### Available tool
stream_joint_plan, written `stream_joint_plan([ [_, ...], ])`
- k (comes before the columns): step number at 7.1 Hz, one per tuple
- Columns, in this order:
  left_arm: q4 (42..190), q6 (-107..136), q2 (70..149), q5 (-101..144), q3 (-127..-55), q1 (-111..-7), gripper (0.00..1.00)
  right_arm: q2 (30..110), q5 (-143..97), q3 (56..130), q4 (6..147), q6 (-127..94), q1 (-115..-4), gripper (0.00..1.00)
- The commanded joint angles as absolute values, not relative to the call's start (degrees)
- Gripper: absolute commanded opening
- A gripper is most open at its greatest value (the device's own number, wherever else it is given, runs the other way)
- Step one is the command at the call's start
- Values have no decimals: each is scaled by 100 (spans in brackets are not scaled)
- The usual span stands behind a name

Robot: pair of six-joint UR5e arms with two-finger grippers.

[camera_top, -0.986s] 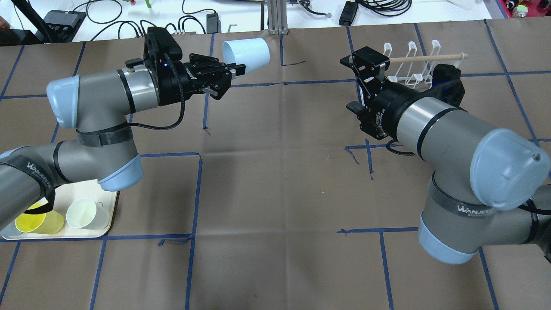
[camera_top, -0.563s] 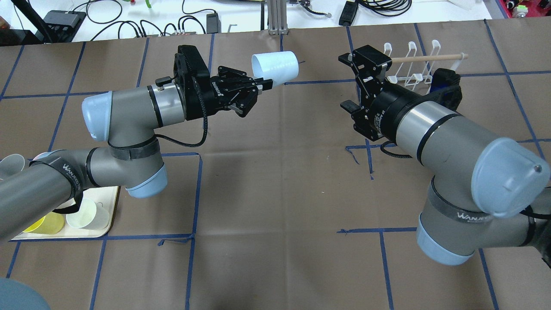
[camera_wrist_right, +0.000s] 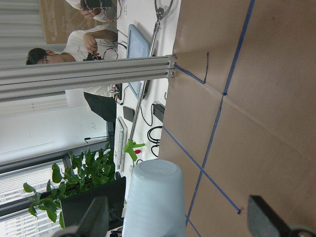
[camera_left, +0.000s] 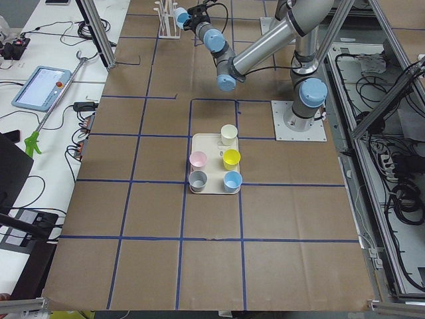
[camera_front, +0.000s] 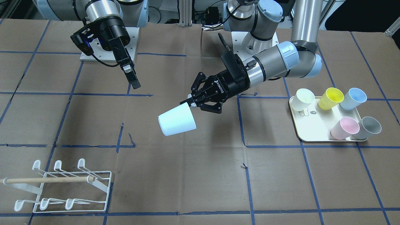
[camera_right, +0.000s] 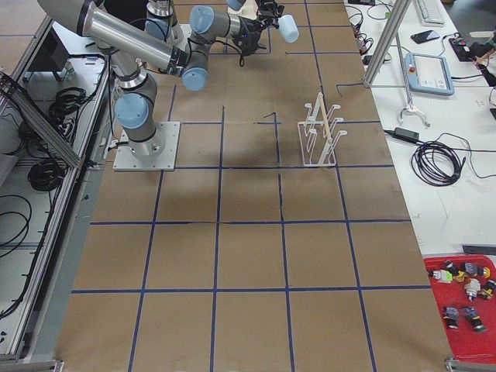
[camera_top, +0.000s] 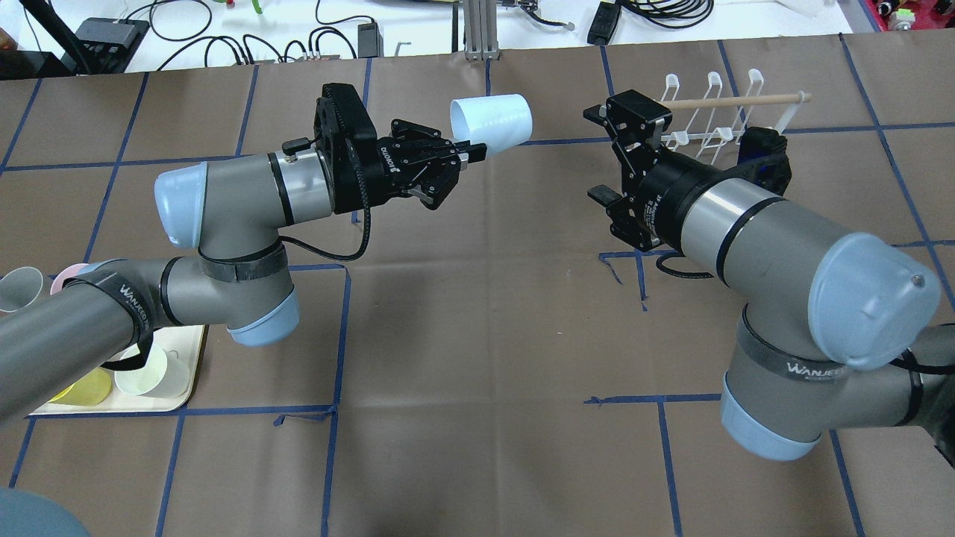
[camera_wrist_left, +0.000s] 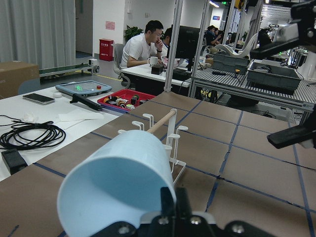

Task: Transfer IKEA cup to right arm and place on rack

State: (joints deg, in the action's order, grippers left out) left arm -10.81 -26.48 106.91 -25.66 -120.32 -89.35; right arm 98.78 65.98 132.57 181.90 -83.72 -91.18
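A pale blue IKEA cup [camera_top: 492, 123] lies on its side in the air, held by its rim in my left gripper [camera_top: 468, 153], which is shut on it. It also shows in the front view [camera_front: 176, 123], with the left gripper [camera_front: 190, 103] behind it, and takes up the lower left of the left wrist view [camera_wrist_left: 118, 182]. My right gripper [camera_top: 608, 156] is open and empty, a short way to the cup's right and facing it. The right wrist view shows the cup's base [camera_wrist_right: 153, 202] between its spread fingers [camera_wrist_right: 94, 217]. The white wire rack [camera_top: 716, 112] with a wooden dowel stands behind the right gripper.
A cream tray [camera_front: 315, 125] holds several cups (white, yellow, blue, pink, grey) on the robot's left side. The table is brown paper with blue tape lines. Cables and an aluminium post [camera_top: 477, 30] lie beyond the far edge.
My left arm has carried the cup to the right, toward the right gripper. The right gripper has shifted slightly and stays open.
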Motion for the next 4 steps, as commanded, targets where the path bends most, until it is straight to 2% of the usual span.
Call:
stream_joint_plan([
  [1, -1125, -2628, 10696, -2558, -12032, -8938, 0, 9678, 6592, 13254, 18035, -8376, -9193, 100],
  [4, -1125, -2619, 10688, -2558, -12032, -8938, 0, 9458, 6600, 13088, 18062, -8394, -9439, 100],
])
